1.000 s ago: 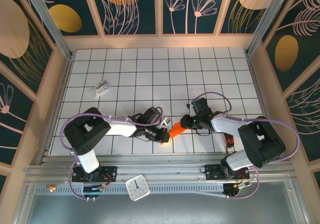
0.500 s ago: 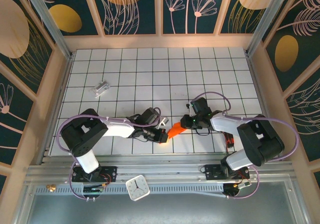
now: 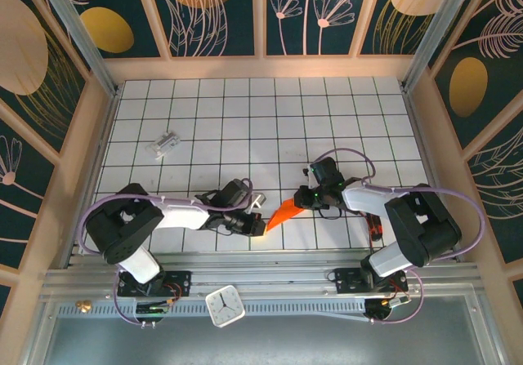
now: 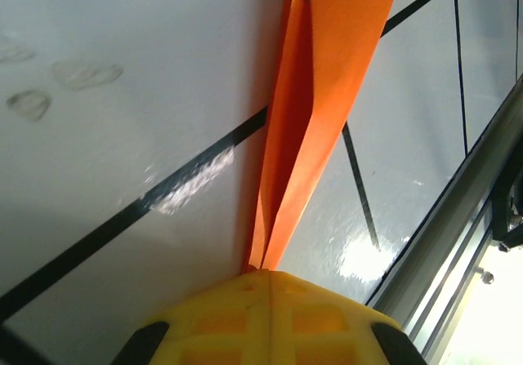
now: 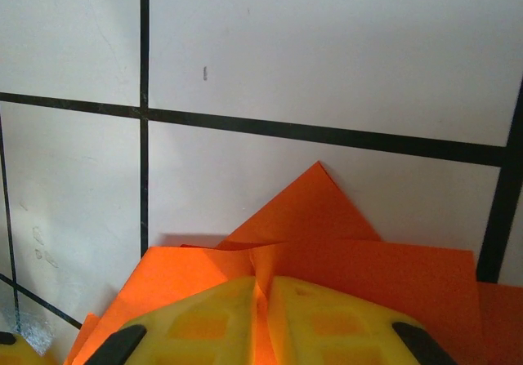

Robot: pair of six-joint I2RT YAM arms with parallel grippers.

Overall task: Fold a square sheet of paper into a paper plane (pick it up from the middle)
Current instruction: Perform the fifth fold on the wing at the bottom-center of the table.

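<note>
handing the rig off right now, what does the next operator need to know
Left gripper: shut on the narrow near end of the paper plane.
Right gripper: shut on its wider far end, pinching a fold.
Where: the plane spans the gap between the two grippers, over the front tiles of the table; whether it touches the surface is unclear.
Done: the sheet is folded into a narrow orange wedge with a centre crease.
Left: probably firm up the creases, check the wings, then set it down and release.
</note>
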